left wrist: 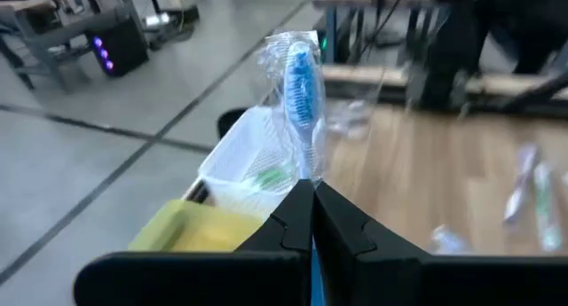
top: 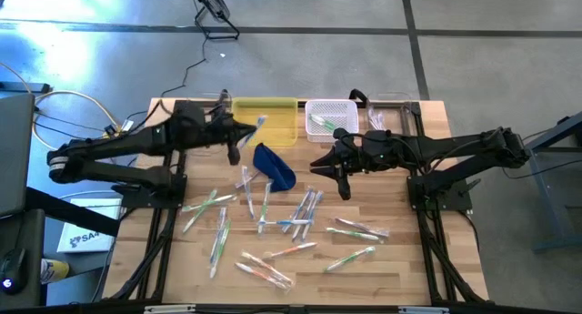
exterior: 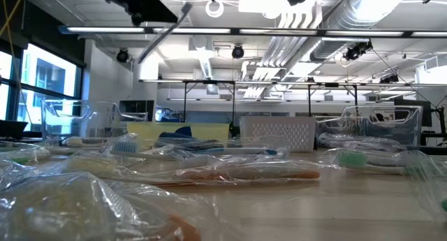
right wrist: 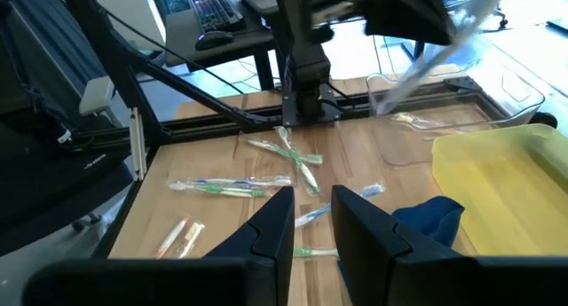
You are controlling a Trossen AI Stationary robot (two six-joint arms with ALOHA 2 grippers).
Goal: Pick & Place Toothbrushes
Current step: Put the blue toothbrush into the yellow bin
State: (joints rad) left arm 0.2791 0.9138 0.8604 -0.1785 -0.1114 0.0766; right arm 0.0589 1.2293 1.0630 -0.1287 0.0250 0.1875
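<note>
Many wrapped toothbrushes (top: 291, 218) lie scattered flat on the wooden table (top: 400, 259). My left gripper (top: 243, 128) is raised over the near edge of the yellow tray (top: 268, 114) and is shut on one blue toothbrush (left wrist: 302, 80) in a clear wrapper. That toothbrush also shows in the low view (exterior: 164, 35) and in the right wrist view (right wrist: 435, 53). My right gripper (top: 318, 163) hangs nearly shut above the table beside the dark blue pouch (top: 275, 165), with nothing between its fingers (right wrist: 275, 219). My left gripper pinches the blue toothbrush's handle (left wrist: 308, 173) between its two fingers, wrapper included. The bristle end (left wrist: 300, 75) sticks out past the fingertips, at a steep angle to them, toward the table's right. The toothbrush is lifted clear and slants over the yellow tray.
A white slotted basket (top: 331, 116) with a green toothbrush in it stands right of the yellow tray. Clear containers stand at the far right (top: 396, 114) and far left (top: 195, 105). Cables and a monitor lie off the table's left side.
</note>
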